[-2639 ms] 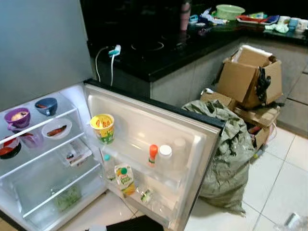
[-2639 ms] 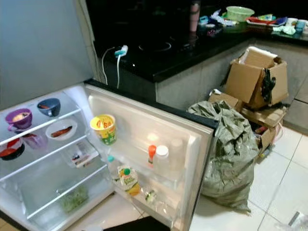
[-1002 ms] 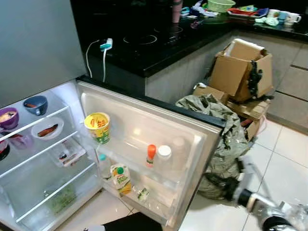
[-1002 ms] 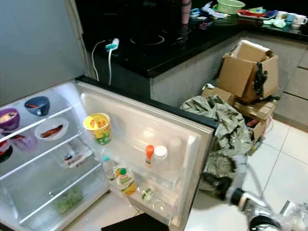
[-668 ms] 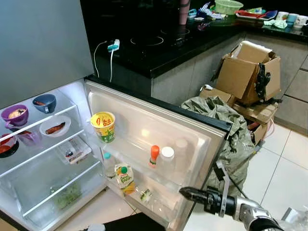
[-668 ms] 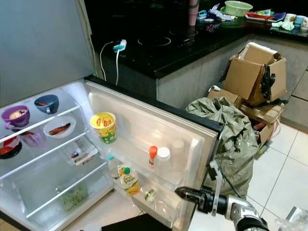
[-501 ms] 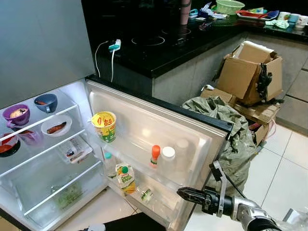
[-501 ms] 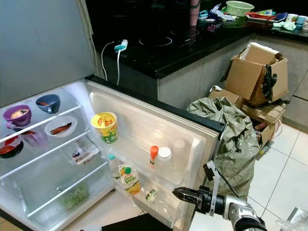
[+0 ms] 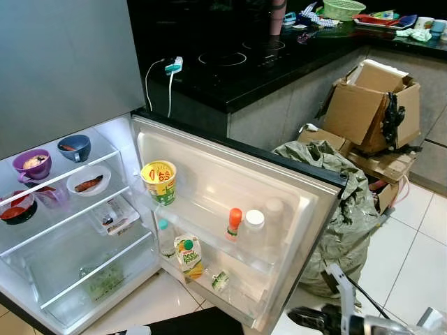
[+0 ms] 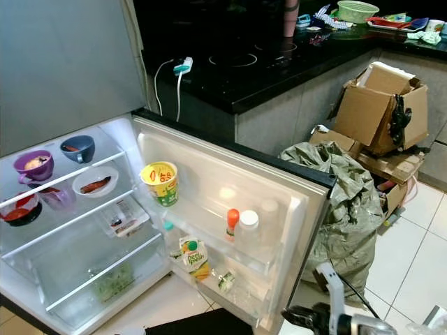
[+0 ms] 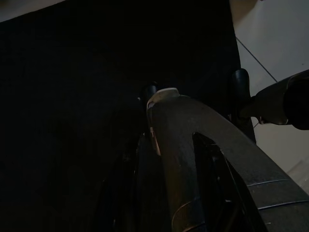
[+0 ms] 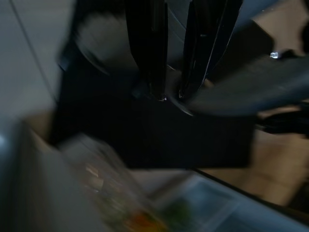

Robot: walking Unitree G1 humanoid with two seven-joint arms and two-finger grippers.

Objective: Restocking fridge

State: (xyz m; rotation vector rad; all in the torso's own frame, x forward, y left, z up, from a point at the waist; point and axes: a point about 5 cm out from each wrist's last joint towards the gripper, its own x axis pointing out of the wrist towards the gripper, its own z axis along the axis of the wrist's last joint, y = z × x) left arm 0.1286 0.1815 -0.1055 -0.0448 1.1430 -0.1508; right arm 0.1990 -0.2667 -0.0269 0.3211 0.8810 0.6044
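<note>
Your right gripper: fingers nearly closed, narrow gap, holding nothing, low beside fridge door; left gripper: fingers' state unreadable

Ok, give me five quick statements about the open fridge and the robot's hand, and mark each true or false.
1. The yellow cup sits in the fridge door's upper rack. True.
2. The juice carton stands on a glass shelf beside the bowls. False: it is in the door's lower rack.
3. The purple bowl and blue bowl share the top shelf. True.
4. The right hand grips the orange-capped bottle. False: it is low, off the door's outer corner.
5. The fridge door is shut. False: it stands open.
</note>
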